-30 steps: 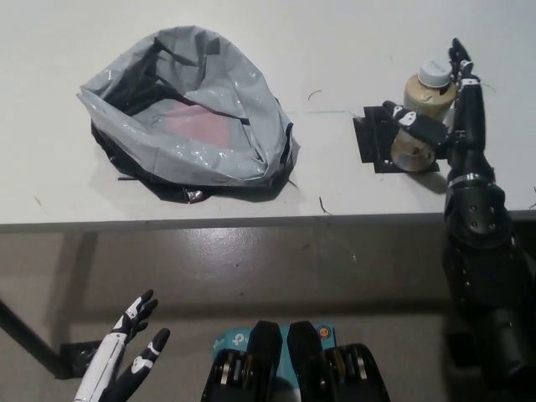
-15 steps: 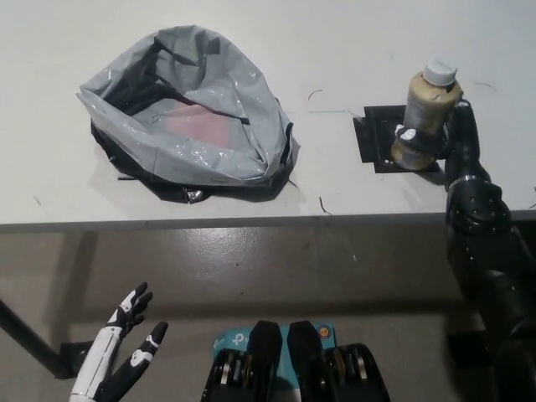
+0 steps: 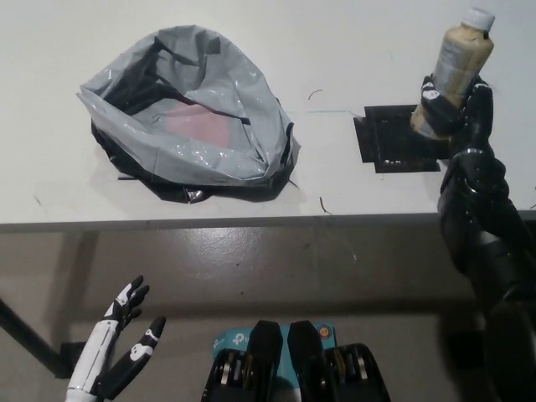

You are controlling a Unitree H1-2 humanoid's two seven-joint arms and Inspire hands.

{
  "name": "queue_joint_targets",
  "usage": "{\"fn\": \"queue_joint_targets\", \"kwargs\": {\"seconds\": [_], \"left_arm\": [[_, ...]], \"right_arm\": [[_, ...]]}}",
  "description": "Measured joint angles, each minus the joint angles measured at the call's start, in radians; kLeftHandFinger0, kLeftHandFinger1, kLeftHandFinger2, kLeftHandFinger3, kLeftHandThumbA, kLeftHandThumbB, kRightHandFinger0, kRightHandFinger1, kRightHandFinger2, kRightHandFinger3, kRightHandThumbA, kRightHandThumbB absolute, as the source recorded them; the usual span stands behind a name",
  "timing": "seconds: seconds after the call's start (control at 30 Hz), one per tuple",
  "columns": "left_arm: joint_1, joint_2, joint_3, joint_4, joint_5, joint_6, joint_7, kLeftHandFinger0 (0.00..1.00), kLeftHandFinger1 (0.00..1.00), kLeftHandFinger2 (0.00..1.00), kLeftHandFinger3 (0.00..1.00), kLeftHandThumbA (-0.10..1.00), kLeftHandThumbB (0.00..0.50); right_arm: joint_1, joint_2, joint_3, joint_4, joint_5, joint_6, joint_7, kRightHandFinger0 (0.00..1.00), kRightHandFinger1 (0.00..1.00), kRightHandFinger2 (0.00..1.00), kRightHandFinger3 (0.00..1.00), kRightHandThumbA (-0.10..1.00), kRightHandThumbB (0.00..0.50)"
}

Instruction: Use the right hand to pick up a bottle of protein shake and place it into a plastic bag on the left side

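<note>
A beige protein shake bottle (image 3: 458, 60) with a white cap hangs tilted above the table at the far right. My black right hand (image 3: 459, 115) is shut on its lower part, lifted clear of the black square mat (image 3: 387, 139). The grey plastic bag (image 3: 188, 117) lies open on the table at the left, with a pink patch showing inside and black lining under its rim. My white left hand (image 3: 121, 352) rests below the table edge at the lower left, fingers apart and holding nothing.
The white table (image 3: 335, 50) fills the upper half of the view; its front edge runs across at mid height. Below it is brown floor. A dark table leg (image 3: 25, 339) shows at the lower left.
My right hand closed on the bottle and lifted it up off the black mat, tilting it to the right. The left hand drifted slightly higher.
</note>
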Motion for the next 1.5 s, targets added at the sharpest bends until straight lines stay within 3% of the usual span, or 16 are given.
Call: {"fn": "queue_joint_targets", "kwargs": {"seconds": [0.1, 0.13, 0.23, 0.27, 0.33, 0.37, 0.4, 0.43, 0.57, 0.73, 0.77, 0.93, 1.0, 1.2, 1.4, 1.5], "left_arm": [[-0.001, 0.0, 0.0, 0.001, -0.001, 0.0, 0.0, 1.0, 1.0, 1.0, 1.0, 0.67, 0.114], [-0.002, 0.0, 0.0, 0.0, -0.001, 0.0, 0.0, 1.0, 1.0, 1.0, 1.0, 0.68, 0.122], [0.002, 0.0, 0.0, -0.002, -0.002, 0.002, 0.0, 1.0, 1.0, 1.0, 1.0, 0.72, 0.132], [0.002, 0.0, 0.0, -0.002, -0.002, 0.003, 0.0, 1.0, 1.0, 1.0, 1.0, 0.74, 0.138], [0.003, 0.0, 0.0, -0.002, -0.002, 0.003, 0.0, 1.0, 1.0, 1.0, 1.0, 0.77, 0.145], [0.003, 0.0, 0.0, -0.002, -0.002, 0.003, 0.0, 1.0, 1.0, 1.0, 1.0, 0.77, 0.145], [0.003, 0.0, 0.0, -0.002, -0.002, 0.003, -0.001, 1.0, 1.0, 1.0, 1.0, 0.88, 0.134], [0.002, 0.0, 0.0, -0.002, -0.003, 0.003, -0.001, 1.0, 1.0, 1.0, 1.0, 0.91, 0.14], [0.002, 0.0, -0.002, -0.002, -0.008, 0.003, -0.003, 1.0, 1.0, 1.0, 1.0, 0.97, 0.155], [0.001, 0.0, -0.006, -0.006, -0.019, 0.009, -0.005, 1.0, 1.0, 1.0, 1.0, 0.99, 0.147], [-0.001, 0.0, -0.008, -0.006, -0.02, 0.009, -0.007, 1.0, 1.0, 1.0, 1.0, 0.99, 0.154], [-0.01, 0.001, -0.012, -0.008, -0.02, 0.012, -0.009, 1.0, 1.0, 1.0, 1.0, 0.99, 0.152], [-0.011, 0.002, -0.012, -0.01, -0.022, 0.013, -0.011, 1.0, 1.0, 1.0, 1.0, 0.98, 0.151], [-0.015, 0.003, -0.023, -0.024, -0.019, 0.021, -0.021, 1.0, 1.0, 1.0, 1.0, 0.97, 0.14], [-0.021, 0.005, -0.048, -0.042, -0.011, 0.03, -0.024, 1.0, 1.0, 1.0, 1.0, 0.96, 0.173], [-0.025, 0.006, -0.054, -0.043, -0.003, 0.031, -0.024, 1.0, 1.0, 1.0, 1.0, 0.96, 0.165]], "right_arm": [[0.003, 0.005, 0.005, -0.03, 0.0, -0.001, -0.01, 0.0, 0.08, 0.4, 0.48, -0.1, 0.14], [0.005, 0.005, 0.014, -0.049, -0.003, -0.001, -0.018, 0.0, 0.07, 0.4, 0.5, -0.1, 0.147], [0.013, 0.006, 0.045, -0.112, -0.015, -0.001, -0.031, 0.0, 0.02, 0.36, 0.32, -0.1, 0.162], [0.017, 0.006, 0.058, -0.131, -0.021, -0.001, -0.036, 0.0, 0.06, 0.43, 0.32, -0.1, 0.168], [0.027, 0.007, 0.099, -0.173, -0.043, 0.0, -0.042, 0.0, 0.22, 0.6, 0.46, -0.1, 0.161], [0.038, 0.008, 0.135, -0.21, -0.063, 0.009, -0.048, 0.0, 0.24, 0.62, 0.5, -0.1, 0.157], [0.045, 0.01, 0.158, -0.242, -0.079, 0.015, -0.052, 0.0, 0.25, 0.64, 0.6, -0.1, 0.108], [0.053, 0.013, 0.182, -0.273, -0.092, 0.022, -0.051, 0.0, 0.29, 0.68, 0.67, -0.1, 0.106], [0.083, 0.049, 0.292, -0.407, -0.144, 0.052, -0.032, 0.0, 0.34, 0.75, 0.79, -0.1, 0.133], [0.07, 0.113, 0.459, -0.465, -0.236, 0.089, -0.008, 0.0, 0.25, 0.66, 0.76, -0.1, 0.123], [0.061, 0.125, 0.485, -0.462, -0.252, 0.093, -0.005, 0.0, 0.24, 0.66, 0.78, -0.1, 0.139], [-0.047, 0.169, 0.611, -0.361, -0.352, 0.105, -0.002, 0.0, 0.33, 0.74, 0.88, -0.1, 0.122], [-0.1, 0.183, 0.645, -0.28, -0.379, 0.106, -0.004, 0.0, 0.34, 0.77, 0.87, -0.1, 0.12], [-0.221, 0.235, 0.694, -0.041, -0.433, 0.101, -0.021, 0.0, 0.38, 0.81, 0.93, -0.1, 0.127], [-0.264, 0.261, 0.715, 0.082, -0.465, 0.099, -0.036, 0.0, 0.35, 0.78, 0.85, -0.1, 0.141], [-0.277, 0.263, 0.718, 0.116, -0.475, 0.1, -0.038, 0.0, 0.35, 0.81, 0.83, -0.1, 0.153]]}}
